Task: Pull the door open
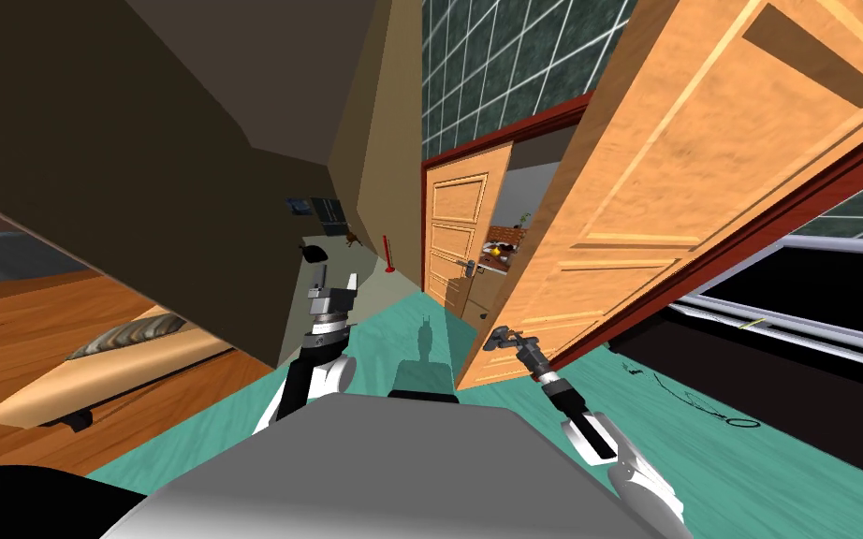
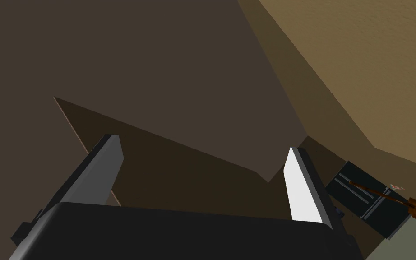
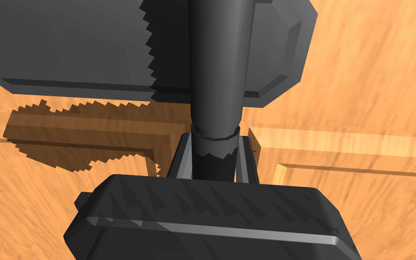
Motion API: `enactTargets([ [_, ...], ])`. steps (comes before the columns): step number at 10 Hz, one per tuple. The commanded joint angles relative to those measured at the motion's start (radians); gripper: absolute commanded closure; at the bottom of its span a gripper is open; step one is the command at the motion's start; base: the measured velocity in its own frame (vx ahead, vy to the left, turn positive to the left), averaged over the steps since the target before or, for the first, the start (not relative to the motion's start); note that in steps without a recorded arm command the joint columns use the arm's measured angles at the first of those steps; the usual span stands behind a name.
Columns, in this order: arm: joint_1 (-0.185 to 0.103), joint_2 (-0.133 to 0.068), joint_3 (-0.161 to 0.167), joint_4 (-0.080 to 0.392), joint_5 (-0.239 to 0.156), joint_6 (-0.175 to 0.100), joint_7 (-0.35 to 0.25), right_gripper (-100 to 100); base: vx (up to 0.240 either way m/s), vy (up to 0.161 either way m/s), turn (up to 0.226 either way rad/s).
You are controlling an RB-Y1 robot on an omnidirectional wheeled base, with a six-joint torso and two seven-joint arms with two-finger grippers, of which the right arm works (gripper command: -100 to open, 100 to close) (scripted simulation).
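In the head view the orange panelled door [image 1: 664, 187] slants across the right side, with a dark red frame [image 1: 795, 201] running along its edge and a teal floor [image 1: 402, 323] below it. The right claw [image 1: 498, 335] reaches out to the door's near face, low on the leaf. The left claw [image 1: 338, 285] is raised ahead of the chest on the left, well apart from the door. In the left wrist view, that claw [image 2: 202, 144] stands wide, its two fingers [image 2: 302, 185] far apart with nothing between them. In the right wrist view, the right claw [image 3: 215, 146] is narrow and clamped on the dark round handle [image 3: 214, 67]. Its fingers [image 3: 182, 155] press the bar on both sides, just below a grey backplate [image 3: 67, 45] mounted on the door's wood [image 3: 374, 90], and the claw's shadow falls across a recessed panel.
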Motion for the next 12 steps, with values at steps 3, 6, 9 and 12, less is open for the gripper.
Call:
enactTargets([
  [3,0.013,-0.01,-0.002,0.02,0.014,-0.065,-0.014,100,-0.192,-0.091,0.14],
  [6,0.016,-0.014,-0.003,0.025,0.018,-0.081,-0.018,100,-0.005,0.014,0.03],
  [9,0.016,-0.014,-0.003,0.025,0.018,-0.081,-0.018,100,-0.004,0.005,0.015],
  [12,0.016,-0.014,-0.003,0.025,0.018,-0.081,-0.018,100,-0.002,0.003,0.008],
])
